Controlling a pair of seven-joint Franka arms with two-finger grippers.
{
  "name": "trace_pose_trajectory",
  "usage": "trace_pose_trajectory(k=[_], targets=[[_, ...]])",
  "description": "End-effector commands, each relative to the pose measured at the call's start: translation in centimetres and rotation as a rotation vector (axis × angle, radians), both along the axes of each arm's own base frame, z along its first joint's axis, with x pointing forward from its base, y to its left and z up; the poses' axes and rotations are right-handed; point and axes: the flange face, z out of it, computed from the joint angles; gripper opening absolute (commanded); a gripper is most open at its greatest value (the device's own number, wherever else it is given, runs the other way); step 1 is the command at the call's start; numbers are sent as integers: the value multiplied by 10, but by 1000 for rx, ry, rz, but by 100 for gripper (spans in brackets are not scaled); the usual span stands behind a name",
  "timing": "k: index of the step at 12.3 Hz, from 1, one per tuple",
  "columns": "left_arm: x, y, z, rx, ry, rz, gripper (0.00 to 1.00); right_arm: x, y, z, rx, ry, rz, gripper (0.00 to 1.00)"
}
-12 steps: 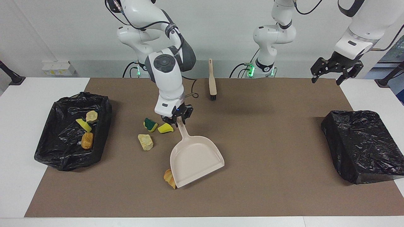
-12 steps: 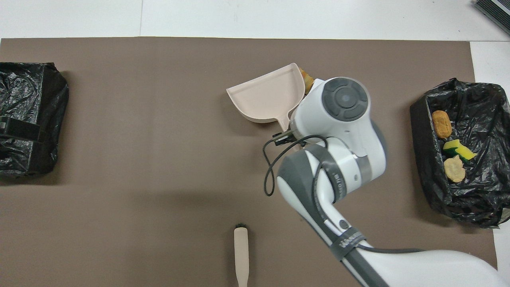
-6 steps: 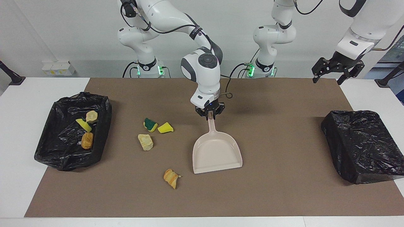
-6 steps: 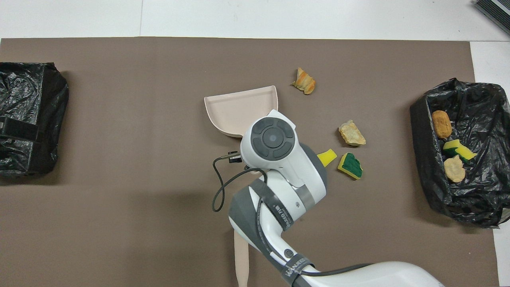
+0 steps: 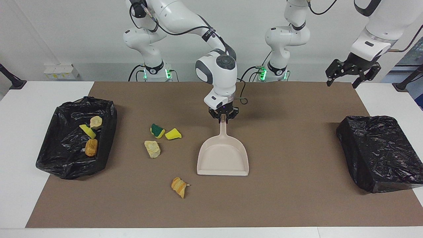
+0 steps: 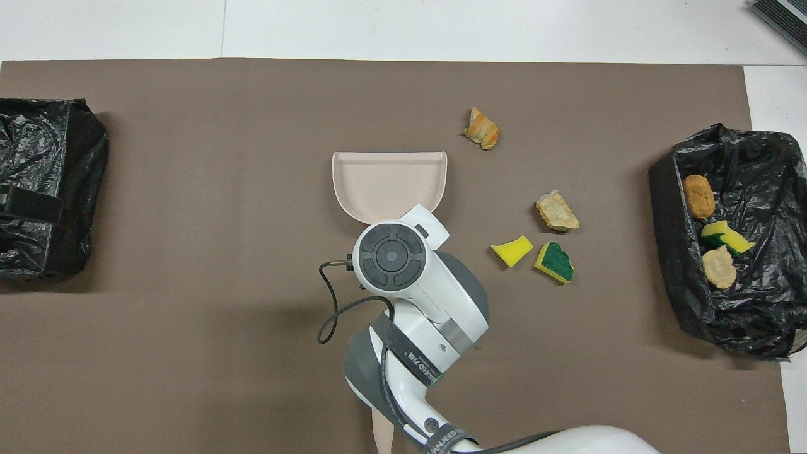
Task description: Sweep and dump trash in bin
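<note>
Black-lined bin (image 5: pixel 56 158), three trash scraps (image 5: pixel 91 147) inside

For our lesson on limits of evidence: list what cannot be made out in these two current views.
- Brush: overhead view, mostly hidden under the right arm; absent from the facing view.
- Right gripper shut on the dustpan handle: covered by the arm overhead.
- Left gripper: open, mostly outside the overhead view.
- Covered bin: contents hidden by black plastic.
</note>
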Motion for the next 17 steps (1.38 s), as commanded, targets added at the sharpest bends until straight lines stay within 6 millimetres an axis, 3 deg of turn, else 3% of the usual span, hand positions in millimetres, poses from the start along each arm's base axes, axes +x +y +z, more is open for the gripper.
trace_pose_trajectory(k=[1, 2, 3, 5, 7, 8, 9, 13, 15, 17], targets=[[-7, -1, 3, 6, 2, 5, 100, -3, -7, 3, -15, -6, 72, 32], [-7, -2, 2, 3, 4, 5, 100, -5, -7, 5, -17, -4, 81, 82], [-6, -3, 0, 3, 5, 2, 100, -7, -7, 17, 0, -5, 67, 100], [-5, -3, -1, -1, -2, 2, 100, -12, -21, 41, -20, 32, 48, 100], [-4, -5, -2, -1, -4, -3, 100, -39, -24, 66, 28, 83, 10, 100], [-4, -7, -7, 0, 2, -6, 100, -51, -31, 72, 23, 87, 12, 100], [-2, -12, -12, -2, -1, -13, 100, -77, -25, 70, 14, 88, 45, 100], [5, -75, -40, -7, -29, -76, 100, -173, -24, 48, 38, 56, 45, 100], [5, -121, -60, -19, -65, -43, 100, -216, -25, 43, 43, 82, 63, 100], [-1, -164, -87, -26, -70, -46, 100, -256, -12, 29, 27, 94, 56, 100]])
